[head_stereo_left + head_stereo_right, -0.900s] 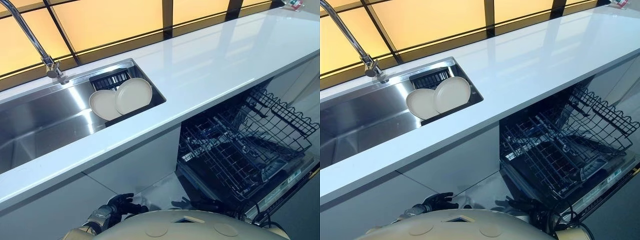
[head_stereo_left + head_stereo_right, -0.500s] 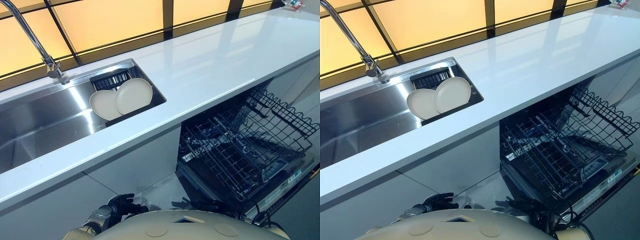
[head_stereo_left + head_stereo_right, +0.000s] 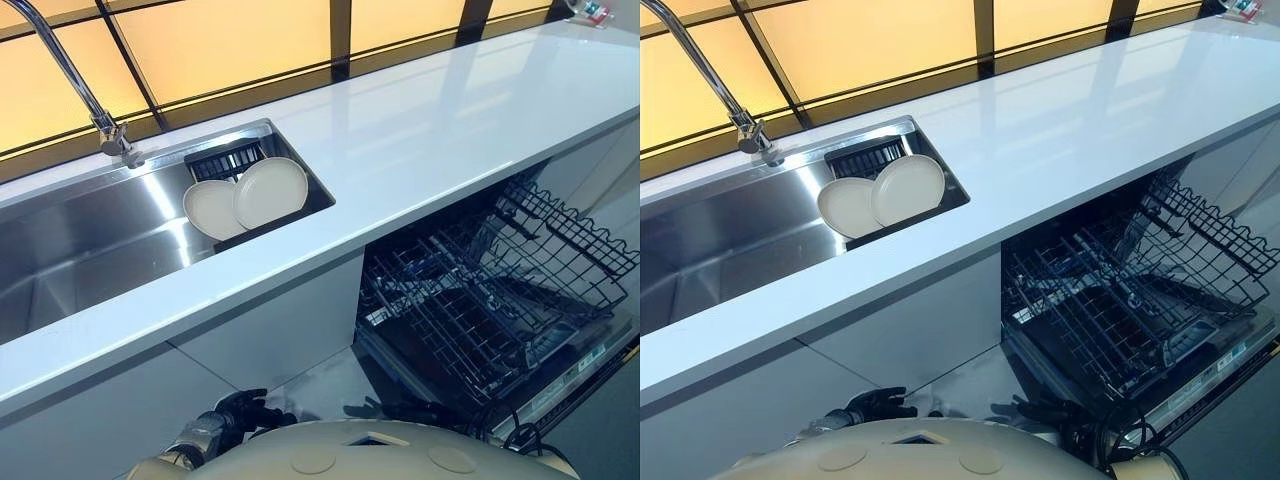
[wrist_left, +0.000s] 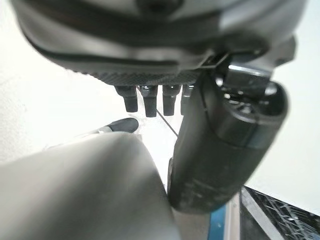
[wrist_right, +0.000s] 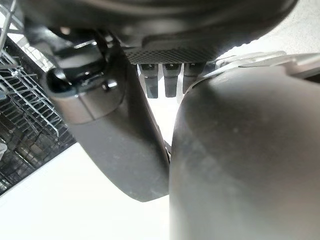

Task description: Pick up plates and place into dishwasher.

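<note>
Nothing lifted yet, I'd say; both plates [image 3: 248, 195] lean together in the sink [image 3: 90, 235], upper left of the frame; the dishwasher rack [image 3: 500, 290] stands pulled out, lower right; next comes a reach up to the plates; left hand [image 3: 243, 408] and right hand [image 5: 115, 125] hang low at the bottom edge, fingers relaxed, empty.

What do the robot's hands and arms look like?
Both hands are dark, nearly black. The left hand sits on a silver-grey metal wrist. Up close, its fingers are a row of slim, blocky black tips beside a fat, rounded, glossy thumb. The right hand looks the same.
</note>
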### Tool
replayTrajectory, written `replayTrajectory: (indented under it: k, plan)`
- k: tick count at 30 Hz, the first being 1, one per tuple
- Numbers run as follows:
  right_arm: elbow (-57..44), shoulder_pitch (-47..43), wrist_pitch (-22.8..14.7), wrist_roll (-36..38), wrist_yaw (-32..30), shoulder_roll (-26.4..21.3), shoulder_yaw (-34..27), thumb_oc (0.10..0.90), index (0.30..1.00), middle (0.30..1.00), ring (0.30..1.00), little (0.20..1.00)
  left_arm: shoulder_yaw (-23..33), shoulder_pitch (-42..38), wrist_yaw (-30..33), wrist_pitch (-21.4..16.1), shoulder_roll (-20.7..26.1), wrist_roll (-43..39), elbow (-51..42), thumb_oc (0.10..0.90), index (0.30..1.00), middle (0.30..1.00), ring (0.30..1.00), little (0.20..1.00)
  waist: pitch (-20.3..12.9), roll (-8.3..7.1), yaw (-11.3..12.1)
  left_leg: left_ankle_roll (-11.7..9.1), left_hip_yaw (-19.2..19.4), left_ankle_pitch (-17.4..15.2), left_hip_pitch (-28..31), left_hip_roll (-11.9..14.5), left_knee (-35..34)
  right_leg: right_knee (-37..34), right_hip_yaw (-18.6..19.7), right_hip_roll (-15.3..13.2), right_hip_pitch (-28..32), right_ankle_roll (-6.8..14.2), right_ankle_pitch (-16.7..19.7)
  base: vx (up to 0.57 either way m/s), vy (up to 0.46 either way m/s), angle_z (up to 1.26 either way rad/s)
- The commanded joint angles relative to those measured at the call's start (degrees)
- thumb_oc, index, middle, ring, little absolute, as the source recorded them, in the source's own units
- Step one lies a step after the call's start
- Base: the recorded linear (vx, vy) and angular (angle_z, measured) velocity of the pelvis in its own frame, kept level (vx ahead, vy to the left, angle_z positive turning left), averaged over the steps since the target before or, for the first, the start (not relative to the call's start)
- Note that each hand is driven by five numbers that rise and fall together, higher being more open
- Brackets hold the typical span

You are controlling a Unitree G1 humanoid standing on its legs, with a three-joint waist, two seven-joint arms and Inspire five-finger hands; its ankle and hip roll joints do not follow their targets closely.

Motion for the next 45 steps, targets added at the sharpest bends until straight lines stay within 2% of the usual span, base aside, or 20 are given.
replayTrajectory:
  k: [1,5,6,7,10,14,16,20,25,29,32,34,35,36,38,40,41,43,44,45]
  plan:
    - [2.87,-3.87,0.45,-1.3,0.67,0.47,-0.77,0.8,0.9,0.9,0.9,0.9,-1.14,-1.84,-2.97,2.85,1.54,2.22,2.06,0.8,0.9,0.9,0.9,0.9,1.59,-0.71,0.57,3.72,3.6,-7.63,3.12,-5.99,1.2,4.01,1.06,2.25,-3.03,1.19,-2.92,0.0,0.0,0.0]
    - [2.14,-4.46,1.44,-2.42,1.31,-0.8,-1.86,0.8,0.9,0.9,0.9,0.9,-0.13,-2.71,-21.03,6.8,1.49,-15.31,-4.0,0.8,0.9,0.9,0.9,0.9,1.76,0.2,0.32,3.8,3.51,-7.48,3.01,-6.01,1.14,4.02,1.4,2.27,-3.18,1.33,-2.77,-0.01,0.038,-0.01]
    - [2.04,-4.53,1.56,-2.9,1.4,-1.13,-2.39,0.8,0.9,0.9,0.9,0.9,0.59,-2.5,-27.68,10.01,1.28,-22.14,-8.04,0.8,0.9,0.9,0.9,0.9,1.82,0.51,0.5,3.85,3.43,-7.44,2.97,-6.02,1.1,4.05,1.48,2.26,-3.22,1.32,-2.71,-0.01,0.035,-0.01]
    - [2.04,-4.54,1.61,-3.01,1.42,-1.25,-2.6,0.8,0.9,0.9,0.9,0.9,0.83,-2.38,-30.93,11.36,1.24,-25.21,-9.39,0.8,0.9,0.9,0.9,0.9,1.83,0.63,0.59,3.89,3.37,-7.43,2.97,-6.03,1.08,4.05,1.53,2.27,-3.22,1.29,-2.69,-0.01,0.034,-0.01]
    - [2.35,-4.61,1.66,-4.23,1.88,-1.98,-4.33,0.8,0.9,0.9,0.9,0.9,1.73,-0.59,-42.79,21.46,1.11,-37.7,-23.95,0.8,0.9,0.9,0.9,0.9,1.98,1.17,1.45,4.08,2.96,-7.56,2.91,-6.01,1.04,4.52,1.68,2.14,-3.44,1.18,-2.64,0.0,0.0,0.0]
    - [2.98,-4.57,0.9,-4.7,2.12,-2.02,-4.97,0.8,0.9,0.9,0.9,0.9,2.43,0.12,-54.83,27.72,0.49,-43.91,-32.75,0.8,0.9,0.9,0.9,0.9,2.17,1.21,2.13,4.36,2.1,-7.84,2.96,-6.15,0.83,4.98,1.52,2.11,-3.59,0.97,-2.82,0.0,0.0,0.0]
    - [2.98,-4.51,0.55,-4.82,2.19,-1.75,-4.92,0.8,0.9,0.9,0.9,0.9,1.3,0.59,-59.53,28.38,-0.76,-44.54,-36.61,0.8,0.9,0.9,0.9,0.9,2.37,1.06,2.26,4.46,1.83,-8.03,3.11,-6.16,0.63,5.17,1.37,2.08,-3.62,0.9,-2.94,-0.03,-0.015,-0.02]
    - [2.57,-4.49,0.27,-4.31,2.28,-1.08,-4.06,0.8,0.9,0.9,0.9,0.9,-2.26,-0.09,-60.61,30.14,-2.03,-49.25,-45.37,0.8,0.9,0.9,0.9,0.9,2.73,0.68,2.09,4.64,1.48,-8.13,3.21,-6.21,0.43,5.33,1.23,2.04,-3.63,0.78,-3.04,-0.02,-0.007,0.0]
    - [1.53,-4.58,0.67,-2.72,1.89,-0.13,-1.71,0.8,0.9,0.9,0.9,0.9,-10.08,-4.65,-52.39,32.67,-1.67,-59.28,-61.43,0.8,0.9,0.9,0.9,0.9,2.72,0.11,1.41,4.81,1.3,-8.26,3.11,-6.09,0.43,5.22,1.11,1.97,-3.58,0.84,-2.87,-0.01,-0.015,0.03]
    - [1.27,-4.35,0.7,-1.65,1.89,0.26,-0.21,0.8,0.9,0.9,0.9,0.9,-14.71,-8.56,-49.74,35.16,-1.27,-65.43,-69.53,0.8,0.9,0.9,0.9,0.9,2.52,-0.25,0.61,4.9,1.41,-8.43,3.25,-6.0,0.43,5.06,1.21,1.92,-3.45,1.02,-2.62,0.01,-0.02,0.02]
    - [0.18,-4.04,1.38,0.05,1.27,0.56,1.47,0.8,0.9,0.9,0.9,0.9,-16.84,-12.55,-44.47,36.63,-2.18,-86.99,-77.55,0.8,0.9,0.9,0.9,0.9,2.29,-0.7,-0.39,5.05,1.59,-8.75,3.33,-6.02,0.43,4.59,1.94,1.96,-3.4,1.19,-2.24,0.01,-0.022,0.0]
    - [-0.65,-3.42,1.59,1.16,0.7,1.04,2.4,0.8,0.9,0.9,0.9,0.9,-16.67,-14.82,-42.41,33.16,-3.22,-97.04,-81.56,0.8,0.9,0.9,0.9,0.9,2.14,-1.09,-1.03,5.11,1.87,-8.95,3.4,-6.04,0.43,4.37,2.25,1.98,-3.42,1.23,-1.97,0.01,-0.031,-0.03]
    - [-1.32,-3.15,1.91,1.35,0.21,1.37,2.87,0.8,0.9,0.9,0.9,0.9,-15.68,-16.75,-39.55,29.46,-3.65,-103.1,-85.13,0.8,0.9,0.9,0.9,0.9,2.08,-1.39,-1.4,5.15,2.11,-8.99,3.41,-6.04,0.43,4.22,2.55,2.0,-3.5,1.25,-1.69,0.01,-0.021,-0.03]
    - [-1.68,-2.95,2.08,1.52,-0.17,1.61,3.18,0.8,0.9,0.9,0.9,0.9,-15.03,-17.72,-38.35,26.69,-3.74,-104.78,-86.38,0.8,0.9,0.9,0.9,0.9,2.03,-1.52,-1.62,5.16,2.26,-9.03,3.43,-6.03,0.43,4.16,2.74,2.02,-3.54,1.26,-1.57,0.0,0.0,0.0]
    - [-2.02,-2.4,2.06,1.75,-0.7,2.01,3.77,0.8,0.9,0.9,0.9,0.9,-12.87,-20.46,-34.64,14.43,-3.86,-104.34,-89.93,0.8,0.9,0.9,0.9,0.9,1.79,-1.76,-2.21,5.04,2.71,-9.04,3.49,-6.04,0.43,3.97,3.24,2.16,-3.62,1.28,-1.22,0.0,0.0,0.0]
    - [-1.89,-2.03,2.02,1.51,-0.94,1.97,3.49,0.8,0.9,0.9,0.9,0.9,-10.67,-22.16,-29.17,0.96,-2.99,-95.14,-91.01,0.8,0.9,0.9,0.9,0.9,1.64,-1.78,-2.62,4.97,3.03,-9.02,3.69,-6.05,0.43,3.8,3.7,2.26,-3.54,1.35,-0.97,0.0,0.0,0.0]
    - [-1.89,-1.78,2.02,1.07,-1.0,1.77,3.21,0.8,0.9,0.9,0.9,0.9,-9.01,-22.63,-25.09,-6.5,-2.39,-86.69,-91.6,0.8,0.9,0.9,0.9,0.9,1.58,-1.72,-2.73,4.96,3.22,-8.98,3.75,-6.07,0.43,3.68,3.93,2.3,-3.53,1.34,-0.85,0.03,0.023,-0.06]
    - [-1.95,-1.1,1.81,0.25,-1.24,1.45,2.61,0.8,0.9,0.9,0.9,0.9,-5.21,-23.1,-18.11,-14.16,1.17,-74.87,-91.42,0.8,0.9,0.9,0.9,0.9,1.5,-1.53,-2.62,4.86,3.23,-8.78,3.82,-6.13,0.43,3.48,4.14,2.28,-3.5,1.4,-0.65,0.03,0.034,-0.11]
    - [-1.64,-0.16,1.02,-0.24,-1.06,1.0,1.93,0.8,0.9,0.9,0.9,0.9,-1.51,-22.92,-11.09,-19.0,5.1,-66.0,-90.8,0.8,0.9,0.9,0.9,0.9,1.34,-1.29,-2.3,4.83,3.06,-8.71,3.93,-6.21,0.43,3.32,4.02,2.23,-3.37,1.51,-0.68,0.04,0.039,-0.13]
    - [-1.49,0.26,0.64,-0.38,-1.0,0.81,1.58,0.8,0.9,0.9,0.9,0.9,0.2,-22.9,-7.77,-20.39,7.16,-61.7,-90.6,0.8,0.9,0.9,0.9,0.9,1.27,-1.14,-2.13,4.84,2.9,-8.69,4.01,-6.26,0.43,3.23,3.89,2.22,-3.24,1.56,-0.73,0.05,0.041,-0.09]
